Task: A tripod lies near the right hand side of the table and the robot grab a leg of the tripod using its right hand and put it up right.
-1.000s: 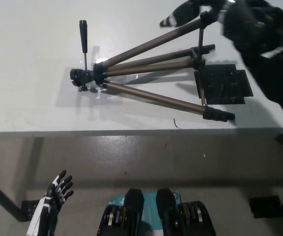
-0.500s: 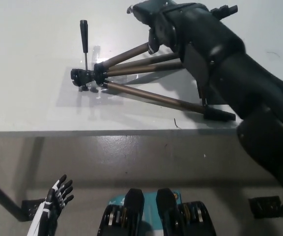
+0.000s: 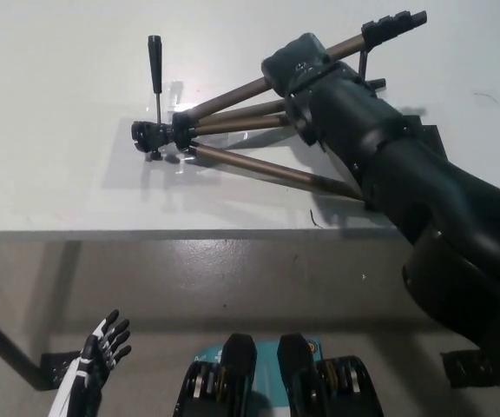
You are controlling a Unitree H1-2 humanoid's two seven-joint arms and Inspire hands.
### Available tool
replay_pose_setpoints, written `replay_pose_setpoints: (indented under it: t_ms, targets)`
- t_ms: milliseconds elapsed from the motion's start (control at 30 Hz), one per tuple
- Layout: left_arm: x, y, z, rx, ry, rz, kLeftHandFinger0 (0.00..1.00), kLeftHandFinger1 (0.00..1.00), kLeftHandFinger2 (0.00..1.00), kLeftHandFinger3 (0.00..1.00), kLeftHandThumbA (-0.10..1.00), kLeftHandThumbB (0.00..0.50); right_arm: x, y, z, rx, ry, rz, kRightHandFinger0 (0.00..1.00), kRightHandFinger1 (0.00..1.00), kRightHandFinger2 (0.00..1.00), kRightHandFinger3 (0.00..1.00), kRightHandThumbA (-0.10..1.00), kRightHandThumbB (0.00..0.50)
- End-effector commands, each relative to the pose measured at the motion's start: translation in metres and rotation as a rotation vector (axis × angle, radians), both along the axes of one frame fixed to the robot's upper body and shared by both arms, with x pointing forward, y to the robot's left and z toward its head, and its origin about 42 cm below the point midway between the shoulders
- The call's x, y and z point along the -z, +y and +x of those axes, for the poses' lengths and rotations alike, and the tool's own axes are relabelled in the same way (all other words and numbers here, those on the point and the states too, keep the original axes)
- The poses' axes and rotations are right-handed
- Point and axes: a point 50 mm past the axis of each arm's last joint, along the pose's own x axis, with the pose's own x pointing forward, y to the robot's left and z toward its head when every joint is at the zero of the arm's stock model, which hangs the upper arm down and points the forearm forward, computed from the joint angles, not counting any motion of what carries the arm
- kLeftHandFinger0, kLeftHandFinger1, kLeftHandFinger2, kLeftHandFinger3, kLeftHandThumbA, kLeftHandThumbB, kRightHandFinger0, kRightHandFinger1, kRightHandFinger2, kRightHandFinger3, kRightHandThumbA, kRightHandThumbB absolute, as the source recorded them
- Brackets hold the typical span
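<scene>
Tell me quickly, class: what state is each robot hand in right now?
Left hand: open, holding nothing, low beside the table.
Right hand: over the tripod leg; grip cannot be told.

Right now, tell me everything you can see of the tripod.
The tripod lies on its side on the white table, its black head toward the left, with a thin black handle pointing away from the robot. Three metallic brownish legs fan out to the right, ending in black feet. The right hand sits over the far leg; whether it grips it cannot be told. The black arm covers the near leg's end.
</scene>
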Motion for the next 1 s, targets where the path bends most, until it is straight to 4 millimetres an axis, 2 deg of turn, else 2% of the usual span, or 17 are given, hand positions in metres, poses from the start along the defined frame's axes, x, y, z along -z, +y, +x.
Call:
replay_pose_setpoints:
  t_ms: [0,67,100,167,233,267,367,433,467,500,533,633,667,700,733,833,967]
  targets:
    - [-0.015,0.003,0.003,0.052,-0.079,-0.002,1.00,1.00,1.00,1.00,1.00,0.141,-0.039,-0.028,0.009,-0.244,-0.432,0.008,0.00,0.01,0.13,0.40,-0.03,0.269]
    - [-0.013,0.003,0.001,0.049,-0.078,-0.003,1.00,1.00,1.00,1.00,1.00,0.143,-0.043,-0.027,0.009,-0.259,-0.449,0.050,0.00,0.02,0.24,0.37,-0.06,0.266]
    - [-0.013,0.003,0.001,0.052,-0.079,-0.005,1.00,1.00,1.00,1.00,1.00,0.156,-0.046,-0.028,0.008,-0.278,-0.470,0.079,0.00,0.01,0.27,0.26,-0.10,0.267]
    - [-0.013,0.003,0.000,0.055,-0.081,-0.005,1.00,1.00,1.00,1.00,1.00,0.157,-0.048,-0.029,0.008,-0.302,-0.495,0.105,0.00,0.01,0.37,0.21,-0.10,0.271]
    - [-0.013,0.003,0.000,0.055,-0.081,-0.006,1.00,1.00,1.00,1.00,1.00,0.157,-0.048,-0.029,0.008,-0.303,-0.497,0.106,0.00,0.02,0.42,0.21,-0.10,0.271]
    - [-0.011,0.002,-0.002,0.050,-0.075,-0.001,1.00,1.00,1.00,1.00,1.00,0.147,-0.050,-0.029,0.007,-0.317,-0.507,0.190,0.00,0.07,0.47,0.25,-0.10,0.224]
    - [-0.011,0.002,-0.005,0.047,-0.062,0.010,1.00,1.00,1.00,1.00,1.00,0.174,-0.068,-0.027,0.006,-0.311,-0.538,0.455,0.00,0.00,0.35,0.37,-0.10,0.265]
    - [-0.011,0.002,-0.005,0.047,-0.062,0.010,1.00,1.00,1.00,1.00,1.00,0.175,-0.068,-0.027,0.006,-0.313,-0.540,0.458,0.00,0.00,0.35,0.37,-0.10,0.265]
    - [-0.010,0.001,-0.006,0.048,-0.061,0.009,1.00,1.00,1.00,1.00,1.00,0.152,-0.082,-0.026,0.006,-0.286,-0.539,0.553,0.00,0.00,0.35,0.24,-0.10,0.192]
    - [-0.008,0.000,-0.007,0.049,-0.054,0.004,1.00,1.00,1.00,1.00,1.00,0.149,-0.110,-0.025,0.006,-0.269,-0.549,0.749,0.00,0.00,0.39,0.16,-0.10,0.162]
    - [-0.009,0.000,-0.004,0.049,-0.058,0.003,1.00,1.00,1.00,1.00,1.00,0.151,-0.125,-0.024,0.005,-0.288,-0.574,0.831,0.00,0.02,0.49,0.16,-0.10,0.148]
    - [-0.009,0.000,-0.003,0.049,-0.059,0.004,1.00,1.00,1.00,1.00,1.00,0.153,-0.128,-0.024,0.004,-0.293,-0.582,0.863,0.00,0.06,0.60,0.54,-0.10,0.150]
    - [-0.009,0.000,-0.003,0.049,-0.059,0.004,1.00,1.00,1.00,1.00,1.00,0.153,-0.128,-0.024,0.004,-0.293,-0.582,0.864,0.00,0.06,0.60,0.59,-0.10,0.145]
    - [-0.005,-0.001,-0.010,0.055,-0.048,-0.002,1.00,1.00,1.00,1.00,1.00,0.129,-0.166,-0.023,0.001,-0.283,-0.604,1.096,0.00,0.12,0.68,0.71,-0.10,0.088]
    - [-0.004,-0.001,-0.011,0.056,-0.046,-0.002,1.00,1.00,1.00,1.00,1.00,0.127,-0.170,-0.023,0.000,-0.283,-0.607,1.124,0.00,0.18,0.72,0.81,-0.10,0.083]
    - [-0.005,-0.001,-0.007,0.054,-0.059,0.001,1.00,1.00,1.00,1.00,1.00,0.102,-0.205,-0.023,-0.005,-0.286,-0.637,1.302,0.00,0.16,0.65,0.76,-0.10,0.095]
    - [-0.008,0.000,-0.004,0.061,-0.065,0.010,1.00,1.00,1.00,1.00,1.00,0.117,-0.214,-0.029,-0.005,-0.274,-0.632,1.392,0.00,0.17,0.65,0.74,-0.10,0.087]
